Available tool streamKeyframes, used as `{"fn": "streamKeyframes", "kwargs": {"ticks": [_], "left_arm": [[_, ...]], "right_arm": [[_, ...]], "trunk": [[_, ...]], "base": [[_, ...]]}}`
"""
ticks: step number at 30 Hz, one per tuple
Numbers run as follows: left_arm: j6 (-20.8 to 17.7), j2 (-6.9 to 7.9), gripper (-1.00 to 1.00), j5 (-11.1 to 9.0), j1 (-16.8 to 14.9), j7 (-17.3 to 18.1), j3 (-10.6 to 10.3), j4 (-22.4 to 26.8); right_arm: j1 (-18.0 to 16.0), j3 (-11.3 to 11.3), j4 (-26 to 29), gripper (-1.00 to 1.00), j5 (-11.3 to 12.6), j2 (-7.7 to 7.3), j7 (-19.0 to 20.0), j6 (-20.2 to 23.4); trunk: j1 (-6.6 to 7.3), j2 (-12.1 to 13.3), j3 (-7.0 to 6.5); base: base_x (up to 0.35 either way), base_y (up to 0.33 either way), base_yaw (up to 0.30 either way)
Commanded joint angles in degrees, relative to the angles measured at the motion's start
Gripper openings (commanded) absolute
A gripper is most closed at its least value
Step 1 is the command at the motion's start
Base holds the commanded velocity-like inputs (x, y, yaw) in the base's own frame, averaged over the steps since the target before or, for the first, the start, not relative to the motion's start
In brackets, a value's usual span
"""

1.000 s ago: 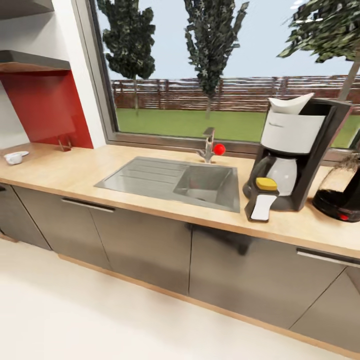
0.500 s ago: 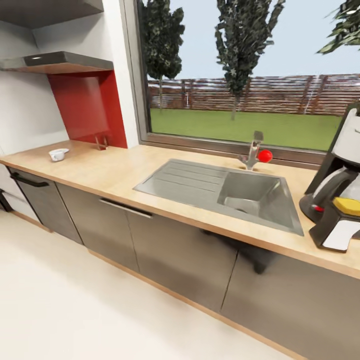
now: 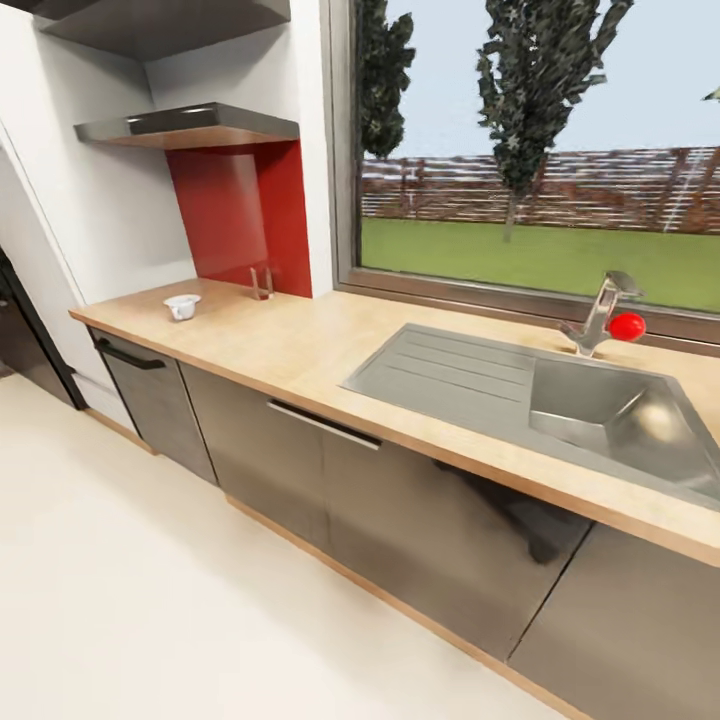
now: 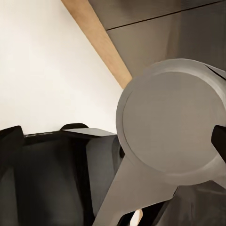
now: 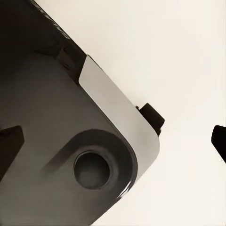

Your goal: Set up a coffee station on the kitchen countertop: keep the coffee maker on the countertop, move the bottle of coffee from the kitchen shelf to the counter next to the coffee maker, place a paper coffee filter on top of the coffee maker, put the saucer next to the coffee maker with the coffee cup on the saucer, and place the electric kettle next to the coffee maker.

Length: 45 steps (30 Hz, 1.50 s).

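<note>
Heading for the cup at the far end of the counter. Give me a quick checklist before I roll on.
1. Cup in sight, beside its saucer on the counter: ok.
2. Floor toward that end free of obstacles: ok.
3. Coffee maker in sight for the return trip: not ok.
4. Claws empty and open: cannot tell.
5. Counter space beside the sink free for a stop: ok.

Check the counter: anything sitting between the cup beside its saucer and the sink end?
A small upright holder, at the back against the red panel. The cup beside its saucer sits at the countertop's far left; the wood is otherwise bare up to the sink, which lies along that way.
</note>
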<state>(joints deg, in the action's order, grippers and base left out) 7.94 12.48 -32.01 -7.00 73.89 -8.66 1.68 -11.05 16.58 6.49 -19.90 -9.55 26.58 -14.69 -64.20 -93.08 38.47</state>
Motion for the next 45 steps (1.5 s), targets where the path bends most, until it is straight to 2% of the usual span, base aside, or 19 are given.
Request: {"fn": "streamKeyframes", "kwargs": {"ticks": [1, 45], "left_arm": [[0.6, 0.01, 1.0, -0.4, 0.0, 0.0, -0.5, 0.0], [0.6, -0.08, 1.0, -0.4, 0.0, 0.0, -0.5, 0.0]], "right_arm": [[0.0, 0.2, 0.0, 1.0, -0.1, -0.03, 0.0, -0.2], [0.0, 0.2, 0.0, 1.0, -0.1, -0.03, 0.0, -0.2]], "trunk": [[-0.01, 0.0, 0.05], [-0.01, 0.0, 0.05]], "base": [[0.181, 0.282, 0.081], [0.242, 0.24, 0.254]]}}
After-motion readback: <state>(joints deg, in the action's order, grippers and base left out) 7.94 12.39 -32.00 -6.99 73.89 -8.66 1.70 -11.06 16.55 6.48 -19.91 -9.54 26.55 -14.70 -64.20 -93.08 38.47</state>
